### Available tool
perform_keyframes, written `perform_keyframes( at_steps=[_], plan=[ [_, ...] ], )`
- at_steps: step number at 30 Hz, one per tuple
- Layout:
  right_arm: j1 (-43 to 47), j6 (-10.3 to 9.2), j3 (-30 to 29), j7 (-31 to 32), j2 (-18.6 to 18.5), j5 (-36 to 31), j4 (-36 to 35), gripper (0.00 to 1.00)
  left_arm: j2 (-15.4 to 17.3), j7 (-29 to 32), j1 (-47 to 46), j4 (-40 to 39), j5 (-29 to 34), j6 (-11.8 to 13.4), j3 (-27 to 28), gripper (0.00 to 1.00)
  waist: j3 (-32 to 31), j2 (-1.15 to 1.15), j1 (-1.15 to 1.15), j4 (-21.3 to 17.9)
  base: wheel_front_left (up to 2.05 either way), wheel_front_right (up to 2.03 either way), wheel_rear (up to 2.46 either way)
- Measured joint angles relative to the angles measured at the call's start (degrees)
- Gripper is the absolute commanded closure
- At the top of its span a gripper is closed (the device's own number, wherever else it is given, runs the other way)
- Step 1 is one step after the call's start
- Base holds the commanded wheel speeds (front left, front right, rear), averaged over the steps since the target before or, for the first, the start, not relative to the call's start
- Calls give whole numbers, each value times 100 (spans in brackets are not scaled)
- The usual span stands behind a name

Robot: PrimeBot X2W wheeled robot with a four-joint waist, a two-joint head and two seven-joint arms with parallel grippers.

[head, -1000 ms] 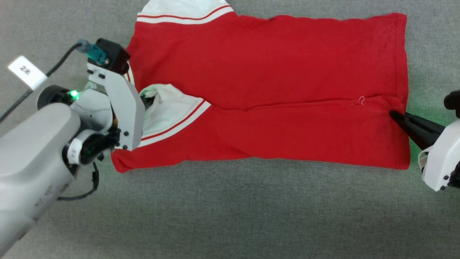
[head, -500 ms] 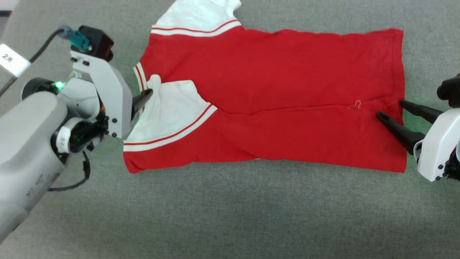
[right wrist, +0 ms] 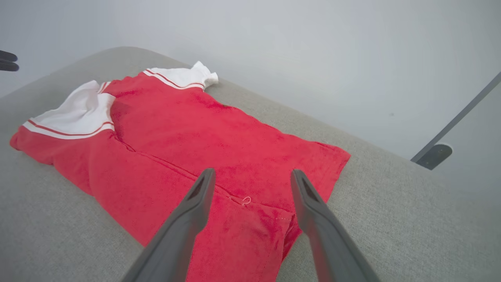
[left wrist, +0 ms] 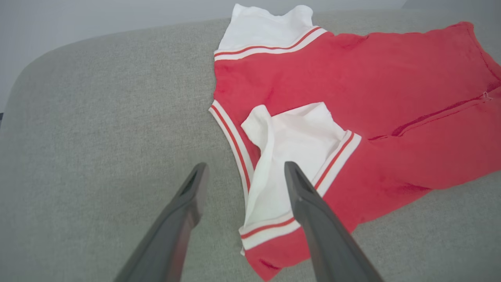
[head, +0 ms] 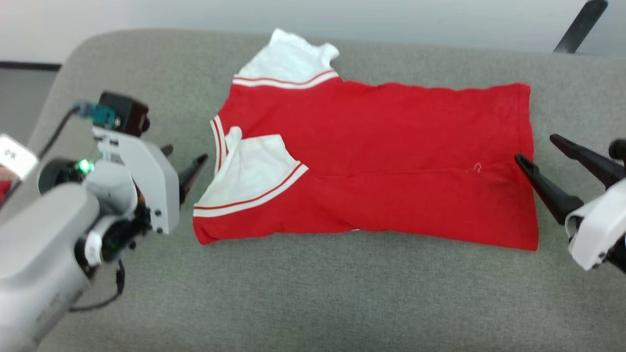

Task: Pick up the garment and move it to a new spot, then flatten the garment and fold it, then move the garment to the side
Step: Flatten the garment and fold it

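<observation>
Nearest the camera, along the bottom of the head view, bare grey upholstery (head: 313,293) runs in front of the garment (head: 381,146), which lies across the middle of the frame with its collar end to the left and its hem to the right. At mid-left the left gripper (head: 185,155) stands with jaws spread just beside the collar trim, holding nothing. At the right edge the right gripper (head: 536,148) is likewise spread and empty at the hem. The work looks to be mid-fold: the near long side lies doubled over the red body, its white sleeve (head: 249,171) resting on top. The next move probably calls for the left gripper to take the near edge at the collar-end corner. Farther back, the far sleeve (head: 286,66) juts out unfolded toward the upper middle, and the cloth lies fairly smooth.
</observation>
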Motion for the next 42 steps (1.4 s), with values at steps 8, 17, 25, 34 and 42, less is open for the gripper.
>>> perform_keyframes(
  at_steps=[8, 17, 25, 34, 42],
  plan=[
    [968, 0, -623, -1133, 377, -855, -372, 0, 277, -554, 827, -627, -174, 467, 92, 0, -511, 0, 0, 32, 0, 0, 0],
    [2034, 0, -1474, -1525, 1248, -1653, -1061, 0, 806, -420, 1400, -1312, -581, 854, 172, 0, -787, 0, 0, -168, 0, 0, 0],
    [2298, 0, -1794, -1329, 1729, -1907, -1672, 0, 979, 730, 1191, -1191, -1094, 927, 132, 0, -683, 0, 0, -514, 0, 0, 0],
    [2319, 0, -2011, -1229, 1995, -1948, -1863, 0, 889, 1694, 860, -590, -1508, 979, 92, 0, -323, 0, 0, -883, 0, 0, 0],
    [2292, 0, -2036, -1202, 2124, -1940, -1864, 0, 631, 2127, 648, 23, -1529, 946, -49, 0, 63, 0, 0, -1091, 0, 0, 0]
  ],
)
